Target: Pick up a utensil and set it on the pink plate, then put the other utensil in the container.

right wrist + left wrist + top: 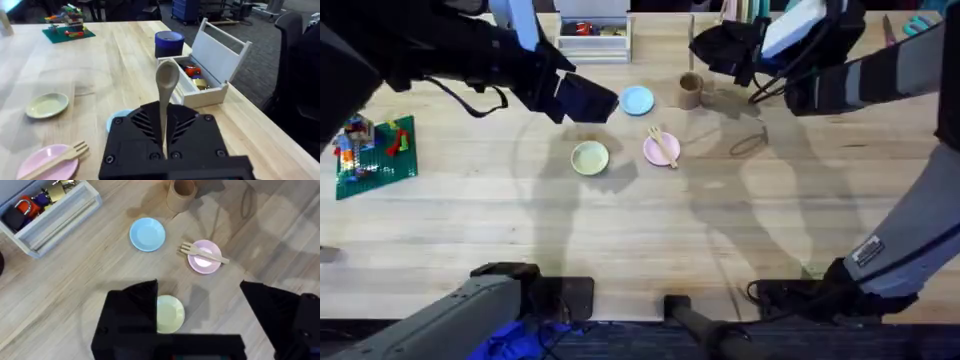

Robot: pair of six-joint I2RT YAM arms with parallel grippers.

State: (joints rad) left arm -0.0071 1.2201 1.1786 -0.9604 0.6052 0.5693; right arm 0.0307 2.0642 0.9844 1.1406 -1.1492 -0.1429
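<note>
Scanning from the left: the Lego board point(375, 152) sits at the table's left edge, well clear of the work.
Left gripper point(197, 317): its black fingers stand apart and hold nothing, hovering above the yellow-green plate point(589, 157), which peeks out between them in the left wrist view.
White tray point(594, 35): far side of the table, small bits inside; the dark blue cup point(168, 44) stands just beside it.
Blue plate point(637, 100): bare, between the tray and the cup that matters.
Fork point(663, 146): already lying across the pink plate point(657, 152), handle overhanging the rim, so the first half looks done.
Container point(691, 90): the tan cup stands upright, just beyond the pink plate and near the right arm.
Right gripper point(165, 145): clamped on the spoon point(166, 82) by its handle, bowl end sticking out past the fingers, carried high near the container.
Risk, mouth: the cup is narrow; coming in off-centre could knock the spoon on the rim and tip the cup.
Risk, drop: letting go too high may bounce the spoon out onto the table.
Risk, neighbours: a low sweep could nudge the overhanging fork off its plate.
</note>
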